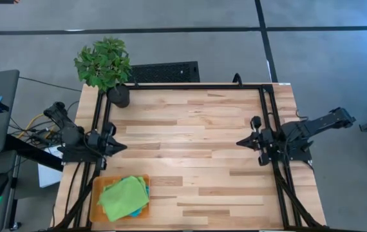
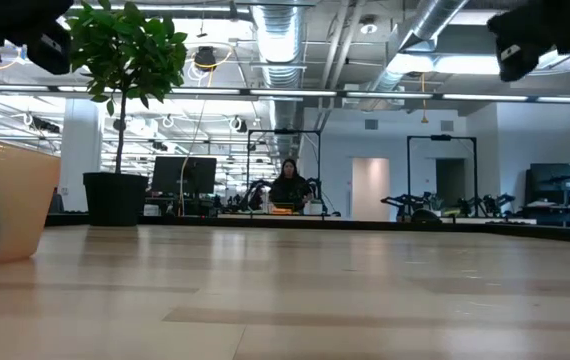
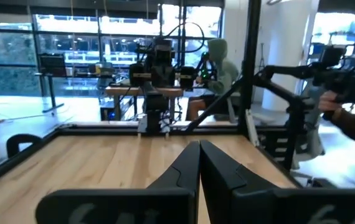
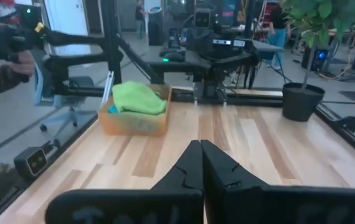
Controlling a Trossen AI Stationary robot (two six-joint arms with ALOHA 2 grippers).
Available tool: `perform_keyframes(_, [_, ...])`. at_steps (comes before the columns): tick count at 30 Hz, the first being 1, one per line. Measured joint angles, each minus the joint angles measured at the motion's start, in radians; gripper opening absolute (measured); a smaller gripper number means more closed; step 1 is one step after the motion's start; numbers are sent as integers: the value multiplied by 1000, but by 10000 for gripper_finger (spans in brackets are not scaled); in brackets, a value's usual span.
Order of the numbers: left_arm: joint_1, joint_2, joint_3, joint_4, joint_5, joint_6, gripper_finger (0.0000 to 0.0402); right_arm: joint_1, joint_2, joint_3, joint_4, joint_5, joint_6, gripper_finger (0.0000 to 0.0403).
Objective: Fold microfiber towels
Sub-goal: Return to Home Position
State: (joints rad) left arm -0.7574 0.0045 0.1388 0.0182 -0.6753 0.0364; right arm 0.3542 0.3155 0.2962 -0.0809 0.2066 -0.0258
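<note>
The towels [image 1: 124,196] lie heaped in the orange tray [image 1: 94,201] at a desk [image 1: 196,142] corner, near the left fingers [image 1: 115,147] and well apart from the right fingers [image 1: 244,142]. Both pairs are pressed together, holding nothing.

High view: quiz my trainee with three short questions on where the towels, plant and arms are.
1. True or false: the green towel lies in the orange bin.
2. The potted plant stands on which arm's side? A left, B right.
3. Fill in: the left jaws and right jaws are both ___.
Key: 1 true; 2 A; 3 shut.
</note>
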Motion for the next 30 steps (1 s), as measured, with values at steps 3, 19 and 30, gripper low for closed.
perform_keyframes(3, [0,-3,-16,-5,-9,0,0,0,-49,-57,43,0,-2,12])
perform_keyframes(19, [-2,18,-127,65,-39,-48,0,-2,-268,-289,126,-19,-76,17])
perform_keyframes(30, [-1,17,-128,64,-72,-105,0,-31,-241,-290,118,-70,-150,24])
